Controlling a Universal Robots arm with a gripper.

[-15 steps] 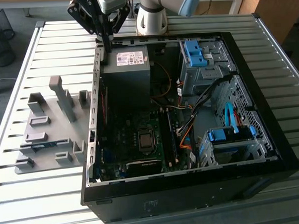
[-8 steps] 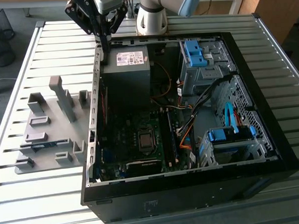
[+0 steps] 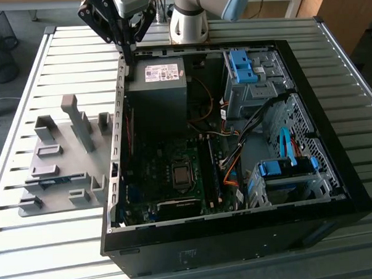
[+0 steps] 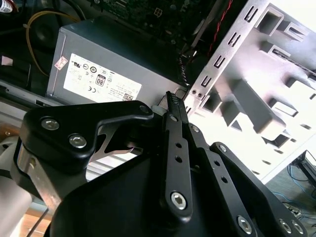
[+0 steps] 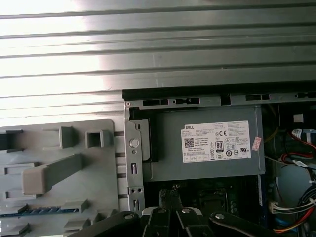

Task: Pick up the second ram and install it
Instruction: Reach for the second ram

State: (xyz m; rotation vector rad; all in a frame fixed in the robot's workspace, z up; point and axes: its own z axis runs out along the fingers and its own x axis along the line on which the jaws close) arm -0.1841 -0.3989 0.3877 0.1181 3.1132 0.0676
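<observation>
The grey power supply (image 5: 207, 143) carries 1 white label (image 5: 216, 142) on its broad face, seen in the exterior view (image 3: 163, 72) and in both wrist views (image 4: 96, 79). The label bears a square code block at 1 end, a dark square badge near its middle, and rows of small round and boxed certification signs. Its lines of fine print cannot be made out. Just beside the label's other end, on the same face of the power supply, sits 1 small pink sticker (image 5: 256, 143), tilted.
</observation>
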